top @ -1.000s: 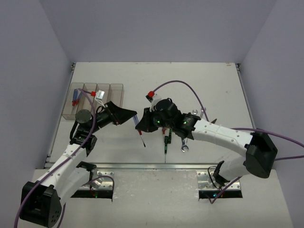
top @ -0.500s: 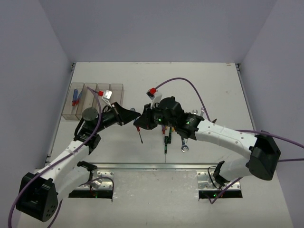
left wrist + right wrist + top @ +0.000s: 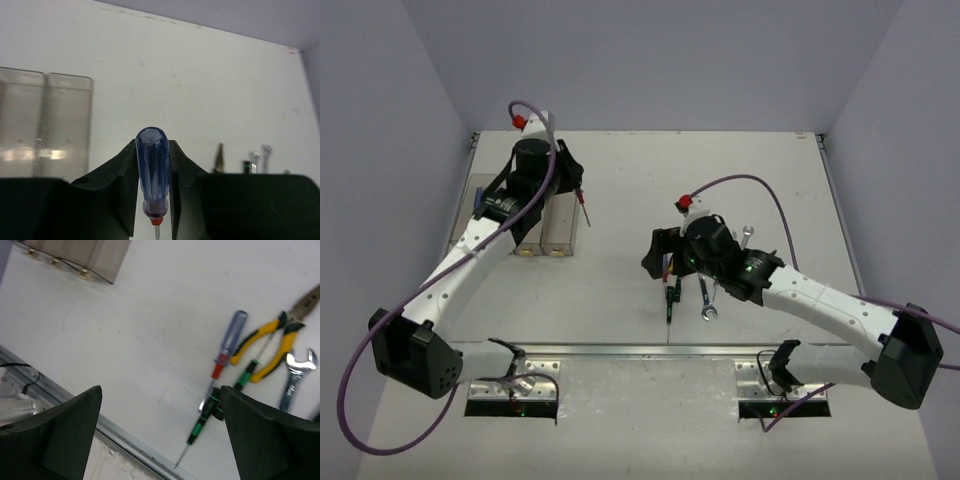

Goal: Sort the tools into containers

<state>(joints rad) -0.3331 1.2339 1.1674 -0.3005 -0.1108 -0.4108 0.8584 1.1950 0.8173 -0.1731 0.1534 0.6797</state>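
Top external view, from the left: the row of clear containers [image 3: 557,228] sits near the left edge of the table [image 3: 720,170], mostly hidden under the left arm. A bit of blue shows in the leftmost bin [image 3: 479,205], but I can't make out what it is. The left gripper [image 3: 575,188] hovers at the right end of that row. Its jaws are clamped on the clear blue handle of a screwdriver [image 3: 152,172], and the red collar and thin shaft stick out toward the open table. In the left wrist view the handle stands pinched between the two black fingers [image 3: 115,180], with two of the bins off to the left of it, so the tool is beside the row and not in any compartment.

Further right, around the middle of the table, the right gripper [image 3: 655,255] hangs over the loose tools with nothing in it. In its wrist view the two fingers [image 3: 65,430] are spread wide apart. Below and just to its right lie a second blue-handled screwdriver [image 3: 227,345] with a red collar, a black and green screwdriver [image 3: 212,410] close beside it, and yellow-handled pliers [image 3: 272,337] touching the green one. A silver wrench [image 3: 295,372] lies just right of the pliers. Another wrench [image 3: 745,237] lies a little farther right on the table.
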